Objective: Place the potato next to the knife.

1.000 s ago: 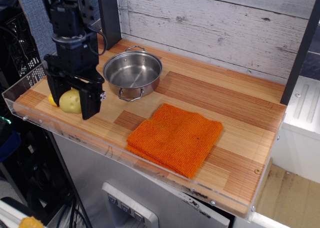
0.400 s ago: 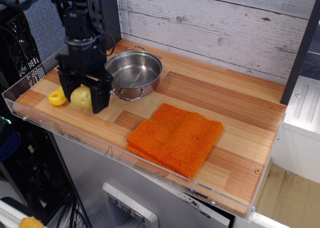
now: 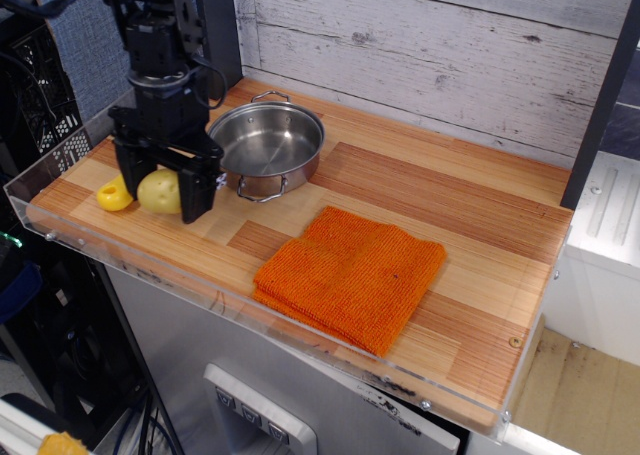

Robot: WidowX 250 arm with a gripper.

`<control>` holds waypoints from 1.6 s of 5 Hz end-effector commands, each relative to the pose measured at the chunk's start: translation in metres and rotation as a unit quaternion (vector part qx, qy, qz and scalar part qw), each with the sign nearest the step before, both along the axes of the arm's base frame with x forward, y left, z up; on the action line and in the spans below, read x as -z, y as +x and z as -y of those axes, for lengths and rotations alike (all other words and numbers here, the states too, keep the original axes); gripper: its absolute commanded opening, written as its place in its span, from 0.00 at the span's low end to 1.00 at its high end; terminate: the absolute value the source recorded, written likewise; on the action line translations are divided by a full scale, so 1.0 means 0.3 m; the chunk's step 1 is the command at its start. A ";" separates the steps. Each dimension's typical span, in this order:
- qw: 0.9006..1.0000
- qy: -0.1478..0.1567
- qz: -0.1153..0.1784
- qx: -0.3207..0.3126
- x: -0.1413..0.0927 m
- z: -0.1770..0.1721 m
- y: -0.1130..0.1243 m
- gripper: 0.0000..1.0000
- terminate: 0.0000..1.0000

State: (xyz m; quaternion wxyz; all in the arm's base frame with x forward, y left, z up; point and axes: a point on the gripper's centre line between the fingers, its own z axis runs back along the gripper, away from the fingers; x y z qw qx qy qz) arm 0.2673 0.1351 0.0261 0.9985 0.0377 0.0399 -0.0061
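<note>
Pointing straight down, end effector [image 3: 160, 189] holds potato [image 3: 160, 192].

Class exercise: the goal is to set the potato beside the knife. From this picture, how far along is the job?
Nearly done: the pale yellow, lumpy toy potato is held beside the bright yellow handle of the toy knife at the wooden table's left end. In hand: the black gripper grips the potato. Left: setting it down, letting go and lifting clear. The steel pot and orange cloth play no part.
</note>
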 end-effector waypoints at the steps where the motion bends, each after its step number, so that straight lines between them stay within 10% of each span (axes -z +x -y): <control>1: 1.000 0.008 0.013 -0.013 -0.058 -0.029 -0.022 0.00 0.00; 2: 1.000 0.003 0.011 -0.017 -0.063 -0.025 -0.033 1.00 0.00; 4: 0.998 -0.001 0.059 -0.010 -0.199 -0.004 -0.015 1.00 0.00; 6: 0.988 0.004 0.151 -0.018 -0.497 0.015 -0.040 1.00 0.00; 8: 0.994 -0.020 0.098 0.038 -0.544 0.028 -0.047 1.00 0.00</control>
